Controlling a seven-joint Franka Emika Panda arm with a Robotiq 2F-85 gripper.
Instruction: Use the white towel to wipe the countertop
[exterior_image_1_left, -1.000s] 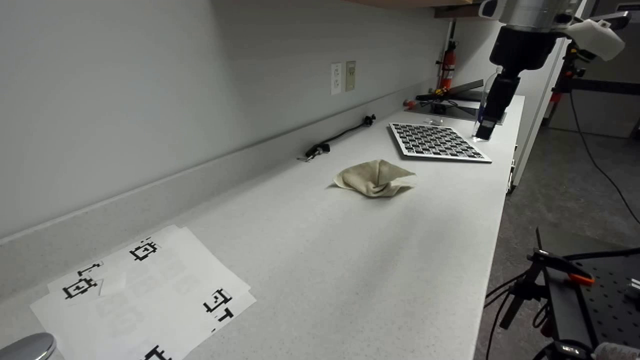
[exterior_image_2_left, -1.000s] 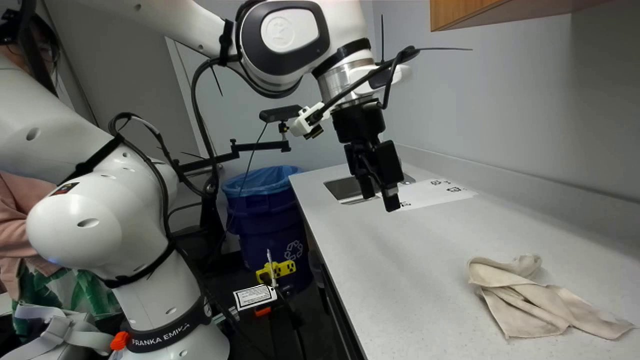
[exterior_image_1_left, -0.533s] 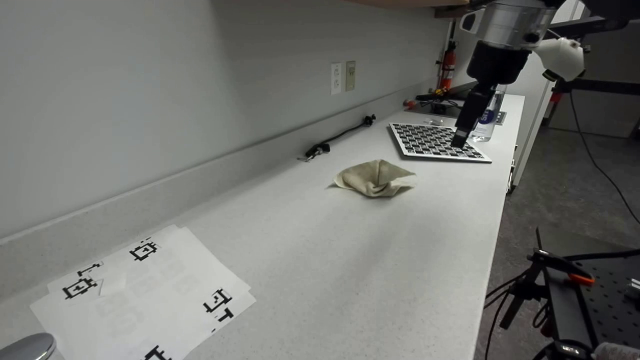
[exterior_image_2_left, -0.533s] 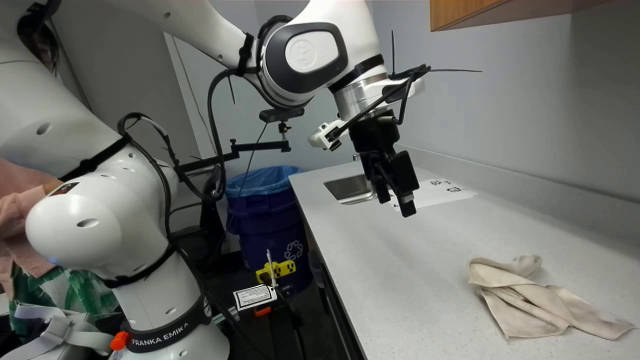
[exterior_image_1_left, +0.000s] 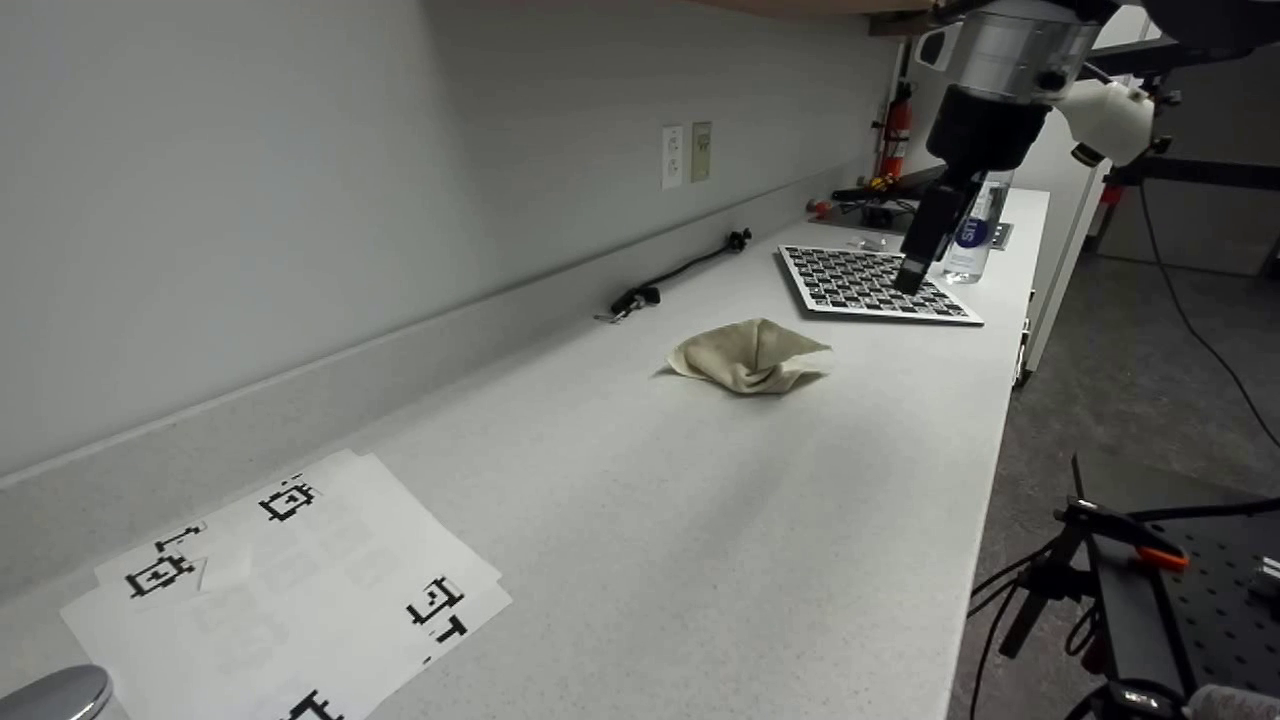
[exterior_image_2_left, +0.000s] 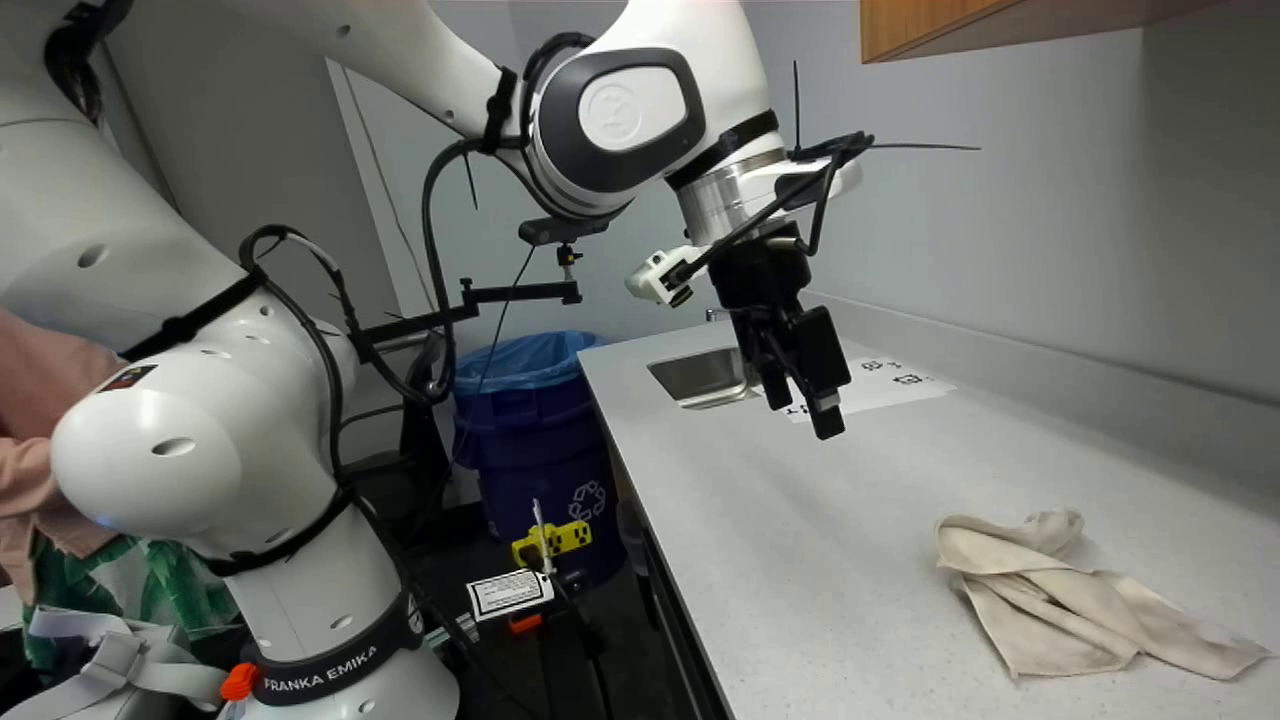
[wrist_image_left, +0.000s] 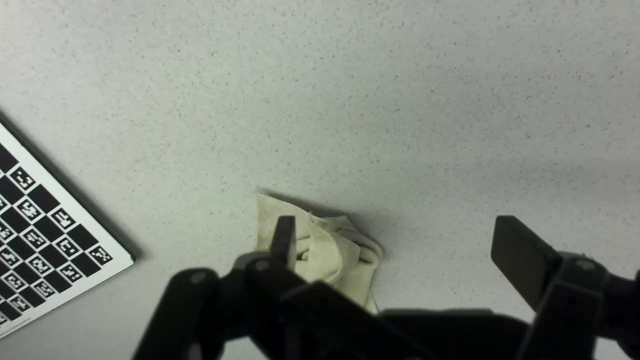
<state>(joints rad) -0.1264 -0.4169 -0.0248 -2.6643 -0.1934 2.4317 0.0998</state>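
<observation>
The cream-white towel (exterior_image_2_left: 1050, 605) is seen crumpled on the speckled counter (exterior_image_2_left: 790, 570); in an exterior view it is folded loosely over itself, with one end drawn out narrow. The tool (wrist_image_left: 392, 242) is tilted and poised above the counter, and is shown well apart from the towel in both exterior views. Its fingers (wrist_image_left: 525, 260) are spread wide, as is made plain in the wrist view, where part of the towel is seen in the gap and another part is hidden by the finger at the left of that view.

A checkered board (exterior_image_1_left: 850, 280) is laid on the counter near the towel, and part of it is taken in at the left of the wrist view. Just beside the board, a clear bottle (exterior_image_1_left: 970, 245) is stood upright, partly hidden by the tool. A black cable (exterior_image_1_left: 690, 266) is stretched along the back of the counter, close to the wall (exterior_image_1_left: 250, 200), on which two outlet plates (exterior_image_1_left: 672, 157) are mounted side by side. A red fire extinguisher (exterior_image_1_left: 897, 130) is seen farther back.

White sheets of paper (exterior_image_1_left: 320, 570) printed with black marks are spread on the counter, well apart from the towel; in an exterior view they are shown near a metal sink (exterior_image_2_left: 705, 375). The tool is carried by a white arm (exterior_image_2_left: 230, 400), while a blue bin (exterior_image_2_left: 535, 440) marked with a recycling symbol is placed beside the counter.
</observation>
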